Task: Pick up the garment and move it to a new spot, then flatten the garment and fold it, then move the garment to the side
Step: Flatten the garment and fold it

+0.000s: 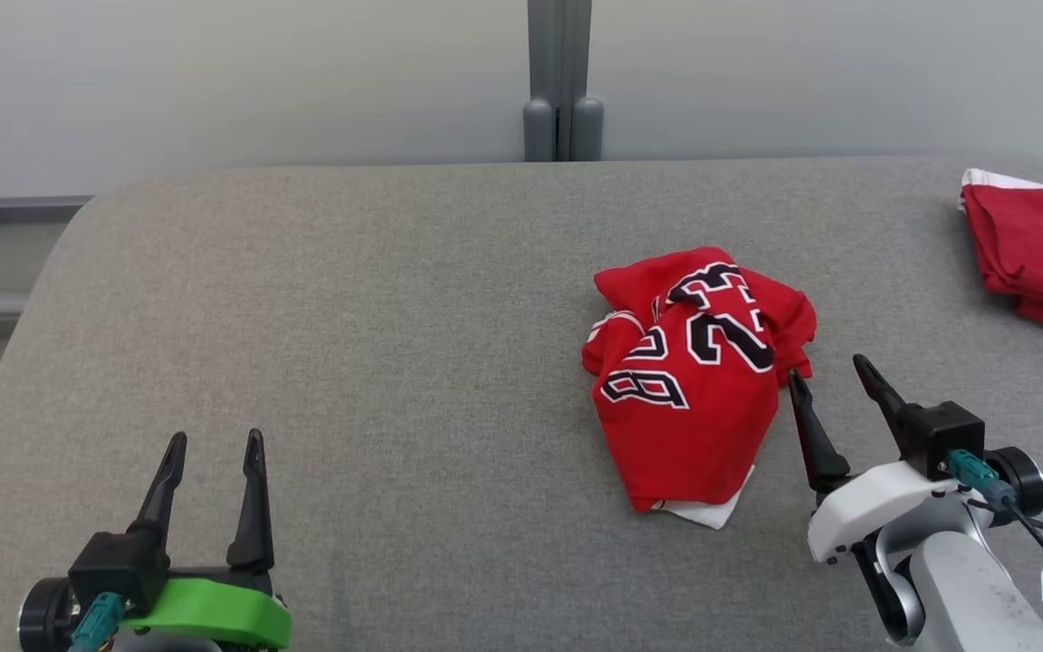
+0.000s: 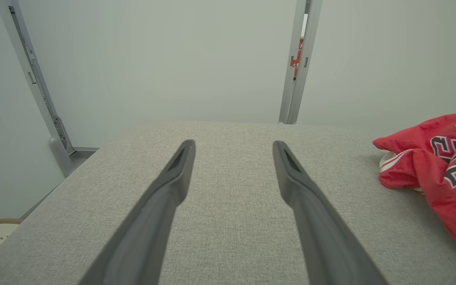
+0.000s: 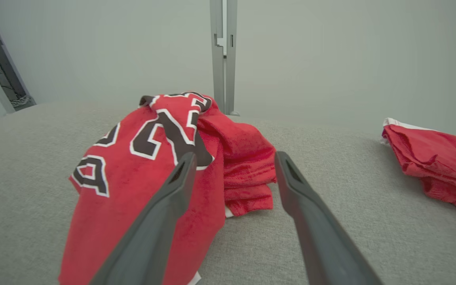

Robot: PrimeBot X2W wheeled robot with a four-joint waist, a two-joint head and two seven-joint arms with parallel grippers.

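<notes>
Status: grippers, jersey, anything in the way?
Left gripper open, away from jersey. Right gripper open beside crumpled red jersey, not holding. Second red garment far right, apart.

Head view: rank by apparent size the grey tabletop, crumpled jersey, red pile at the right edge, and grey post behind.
1. grey tabletop
2. crumpled jersey
3. red pile, cropped by the frame, so its full size is unsure
4. grey post

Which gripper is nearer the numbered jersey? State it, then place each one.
Right. The right gripper is open, close beside the right edge of the jersey. The left gripper is open, far off to the jersey's left.
</notes>
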